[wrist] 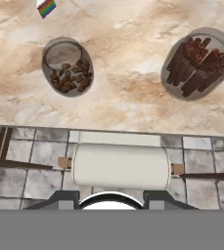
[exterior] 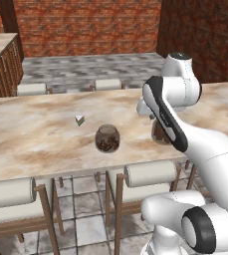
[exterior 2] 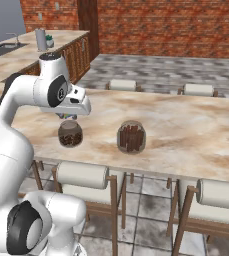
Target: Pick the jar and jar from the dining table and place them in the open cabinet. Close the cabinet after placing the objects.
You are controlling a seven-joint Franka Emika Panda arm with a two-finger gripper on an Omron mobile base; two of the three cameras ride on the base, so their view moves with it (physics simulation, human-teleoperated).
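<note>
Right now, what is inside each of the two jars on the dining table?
The left jar holds loose dark brown bean-like bits, spread across the bottom. The right jar holds brown sticks packed together. Both sit on the table; the sticks hide that jar's bottom.

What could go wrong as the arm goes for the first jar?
1. The jar of brown bits and the jar of sticks are rounded glass, so a grip off centre may let one slip or tip.
2. Both stand near the dining table edge above a chair; a nudge could push one off.
3. The small coloured wedge lies just behind the bits jar and could be knocked during the reach.
</note>
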